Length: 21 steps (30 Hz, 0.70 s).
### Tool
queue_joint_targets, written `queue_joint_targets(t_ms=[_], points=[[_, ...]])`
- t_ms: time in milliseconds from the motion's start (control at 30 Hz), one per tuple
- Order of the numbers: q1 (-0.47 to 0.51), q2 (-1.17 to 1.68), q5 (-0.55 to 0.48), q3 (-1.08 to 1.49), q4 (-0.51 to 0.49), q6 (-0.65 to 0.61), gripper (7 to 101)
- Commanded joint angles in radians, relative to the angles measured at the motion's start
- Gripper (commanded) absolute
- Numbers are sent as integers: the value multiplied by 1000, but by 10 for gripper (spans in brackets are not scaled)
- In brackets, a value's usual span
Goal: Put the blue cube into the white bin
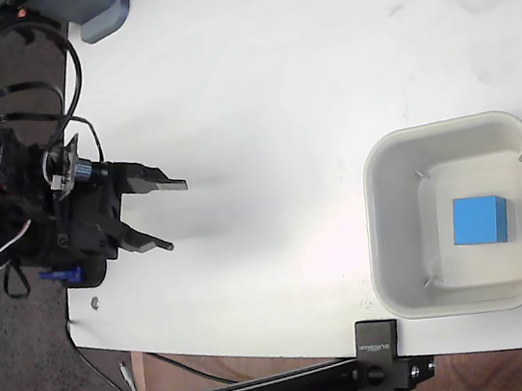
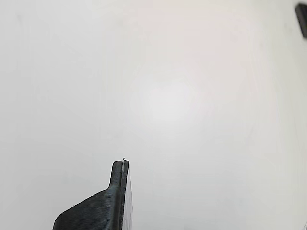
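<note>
Far left in the fixed view: gripper [image 1: 178,214] over the white table [image 1: 254,80], fingers spread wide, nothing held. Over on the right: blue cube [image 1: 479,220] sitting inside the white bin [image 1: 384,237], well apart from the gripper

Lab bench — white table [image 1: 274,77], clamp [image 1: 381,371]

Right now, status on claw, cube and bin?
Claw open, empty, at table's left edge. Blue cube resting inside white bin. Nothing in the way.
</note>
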Motion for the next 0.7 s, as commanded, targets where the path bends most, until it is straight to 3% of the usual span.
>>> queue_joint_targets(t_ms=[33,233,700], points=[[-17,147,-2,64,-6,-2,1003],[-46,291,8,135,52,2,1003],[-5,291,-44,135,52,-9,1003]])
